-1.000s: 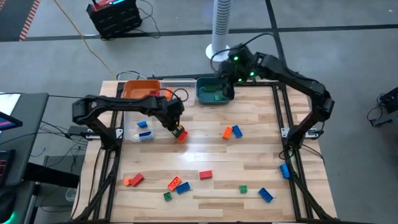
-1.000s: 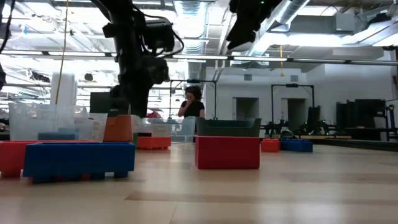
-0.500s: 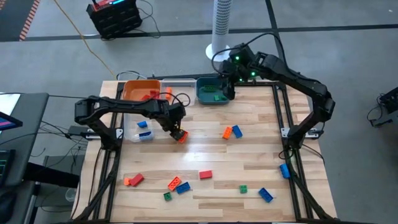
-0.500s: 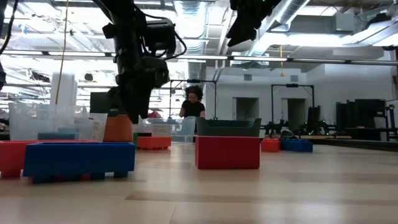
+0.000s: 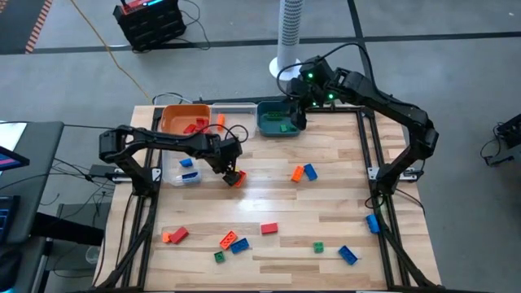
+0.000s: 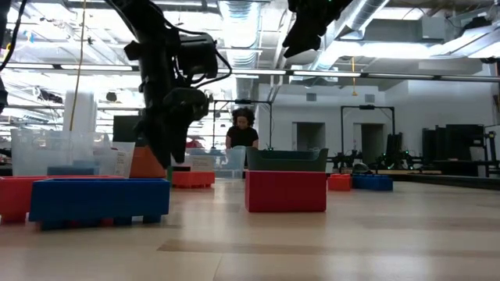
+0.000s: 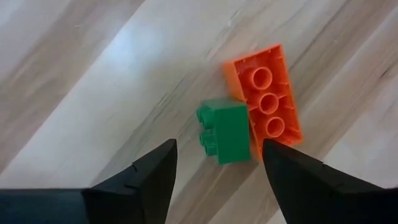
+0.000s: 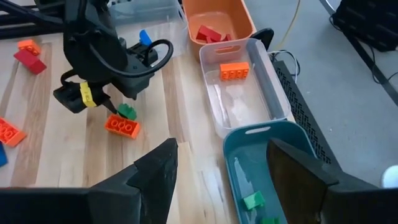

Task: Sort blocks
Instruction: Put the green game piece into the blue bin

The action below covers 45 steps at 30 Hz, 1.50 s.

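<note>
While both arms reach in from the table's side rails, the wooden table [image 5: 326, 203] keeps a wide bare strip across its middle, between the bins at 12 o'clock and the scatter of blocks near the 6 o'clock edge.

Bins line the 12 o'clock edge: orange bin [image 5: 183, 120] with red pieces at 11, clear bin [image 8: 241, 92] with one orange brick beside it, teal bin [image 5: 277, 122] with green pieces just right of centre. Another clear bin [image 5: 186, 169] with blue bricks sits at the 9 o'clock edge.

Left gripper [image 5: 230, 167] hangs low at about 10 o'clock of table centre, fingers apart, nothing between them. In its wrist view the orange brick [image 7: 264, 101] lies hollow side up on the wood with the small green brick [image 7: 225, 131] touching its long side; both sit just past the open fingertips.

Right gripper [image 5: 297, 114] hovers over the teal bin's right rim at 12 o'clock, fingers spread, empty.

Loose blocks: orange-and-blue pair [image 5: 304, 172] at 3 o'clock of centre, open wood all round. Red brick [image 5: 269, 229] at 6. Orange-blue-green cluster [image 5: 230, 242] at 7, close to the near edge. Orange-red pair [image 5: 174, 235] at 8, by the left rail. Green brick [image 5: 318, 247] and blue brick [image 5: 348, 255] at 5. Another blue brick [image 5: 373, 222] sits against the right rail.
</note>
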Each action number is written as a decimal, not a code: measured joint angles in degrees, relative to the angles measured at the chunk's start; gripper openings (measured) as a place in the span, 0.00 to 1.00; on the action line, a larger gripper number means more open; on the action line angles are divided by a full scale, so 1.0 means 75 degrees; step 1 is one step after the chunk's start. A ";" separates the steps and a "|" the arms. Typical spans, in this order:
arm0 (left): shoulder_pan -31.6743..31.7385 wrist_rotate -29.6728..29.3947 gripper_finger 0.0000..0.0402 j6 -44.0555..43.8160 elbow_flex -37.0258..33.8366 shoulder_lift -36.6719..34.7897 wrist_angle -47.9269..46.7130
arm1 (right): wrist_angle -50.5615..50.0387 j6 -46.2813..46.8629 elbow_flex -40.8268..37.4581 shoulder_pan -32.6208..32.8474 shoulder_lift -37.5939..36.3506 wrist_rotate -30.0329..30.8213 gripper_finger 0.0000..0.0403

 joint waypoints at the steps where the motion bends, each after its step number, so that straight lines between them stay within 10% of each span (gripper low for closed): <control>1: 0.0003 -0.0003 0.56 -0.0016 -0.0027 0.0000 0.0067 | 0.0029 0.0000 0.0000 0.0000 0.0000 0.0000 0.63; 27: -0.0001 -0.0168 0.38 0.0990 -0.0240 0.0022 0.0385 | 0.0192 0.0009 0.0000 0.0000 0.0000 0.0000 0.63; 45: -0.0075 -0.0831 0.55 0.1825 -0.0237 0.0102 0.0589 | 0.0192 0.0032 0.0000 0.0000 0.0003 0.0000 0.63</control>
